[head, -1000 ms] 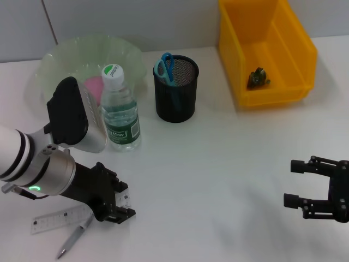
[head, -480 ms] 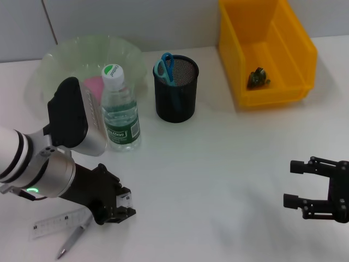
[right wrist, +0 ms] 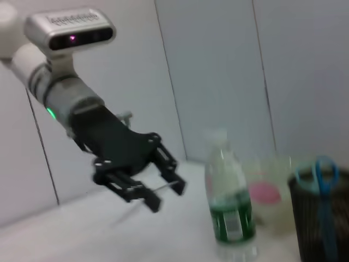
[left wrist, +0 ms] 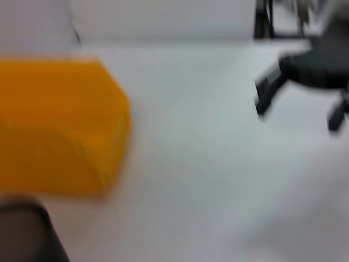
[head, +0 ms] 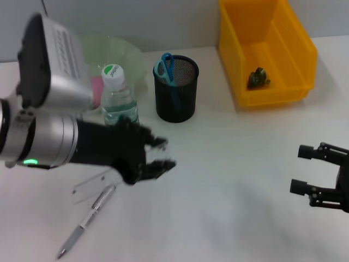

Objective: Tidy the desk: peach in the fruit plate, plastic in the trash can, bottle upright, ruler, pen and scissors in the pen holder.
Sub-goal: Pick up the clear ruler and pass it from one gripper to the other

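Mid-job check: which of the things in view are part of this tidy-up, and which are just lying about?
Part of the job:
- ruler, held by the left gripper
- pen, on the table
- scissors, in the pen holder
- bottle, upright
- peach, in the fruit plate
- plastic, in the trash can

Lying about:
- nothing; the right gripper is idle and open

The left gripper (head: 155,155) is hanging raised above the desk with its fingers closed on a thin clear ruler (head: 94,183), while the right gripper (head: 312,170) is also raised, fingers spread.
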`<state>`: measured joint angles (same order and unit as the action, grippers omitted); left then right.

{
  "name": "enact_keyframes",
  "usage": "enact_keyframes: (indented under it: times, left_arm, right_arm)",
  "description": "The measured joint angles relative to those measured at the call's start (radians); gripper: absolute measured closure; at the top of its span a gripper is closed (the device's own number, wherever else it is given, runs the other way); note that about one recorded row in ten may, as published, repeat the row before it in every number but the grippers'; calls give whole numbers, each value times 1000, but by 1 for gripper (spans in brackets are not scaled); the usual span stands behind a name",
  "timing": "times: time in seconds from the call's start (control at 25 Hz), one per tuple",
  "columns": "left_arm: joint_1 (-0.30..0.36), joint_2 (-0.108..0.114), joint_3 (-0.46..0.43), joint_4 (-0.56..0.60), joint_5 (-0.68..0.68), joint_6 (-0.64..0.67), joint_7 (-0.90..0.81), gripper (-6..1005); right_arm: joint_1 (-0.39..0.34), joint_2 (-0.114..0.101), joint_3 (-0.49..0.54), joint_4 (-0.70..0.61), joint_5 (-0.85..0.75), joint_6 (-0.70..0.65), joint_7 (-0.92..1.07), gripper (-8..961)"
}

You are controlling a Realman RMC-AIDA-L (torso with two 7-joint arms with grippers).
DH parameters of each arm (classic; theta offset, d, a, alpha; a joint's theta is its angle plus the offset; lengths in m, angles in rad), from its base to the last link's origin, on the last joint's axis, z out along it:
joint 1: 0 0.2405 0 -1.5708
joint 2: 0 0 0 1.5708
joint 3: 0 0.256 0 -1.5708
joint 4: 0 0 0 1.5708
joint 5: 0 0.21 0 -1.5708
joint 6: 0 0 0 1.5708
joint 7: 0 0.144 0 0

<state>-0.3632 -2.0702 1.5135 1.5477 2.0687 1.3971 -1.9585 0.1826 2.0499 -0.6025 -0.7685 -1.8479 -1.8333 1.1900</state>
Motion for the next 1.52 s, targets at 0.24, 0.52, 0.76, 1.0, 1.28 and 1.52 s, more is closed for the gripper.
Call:
enact_keyframes:
  times: [0.24,0.52,0.76,1.0,1.28,1.52]
  left_arm:
    - [93,-2,35,40,-251,-213,115,607]
    - [165,-2,116,-80,-648,-448,438,607]
    - [163,-5,216,-271,-998,-561,783,607]
    - [151,-5,284,-380,-1215,-578,1000,607]
    - [145,-8,341,-454,-1370,-579,1164,606]
    - [136,-8,370,-481,-1427,-581,1210,606]
  right_arm:
    - [6,30,112,67,10,-75,-135,123]
    - [37,31,144,247,84,-88,-285,123]
    - [102,34,149,543,137,-74,-502,123]
    - [148,39,192,745,138,-13,-708,123]
    - [229,39,278,943,138,143,-871,123]
    - [274,42,283,1008,137,218,-898,124]
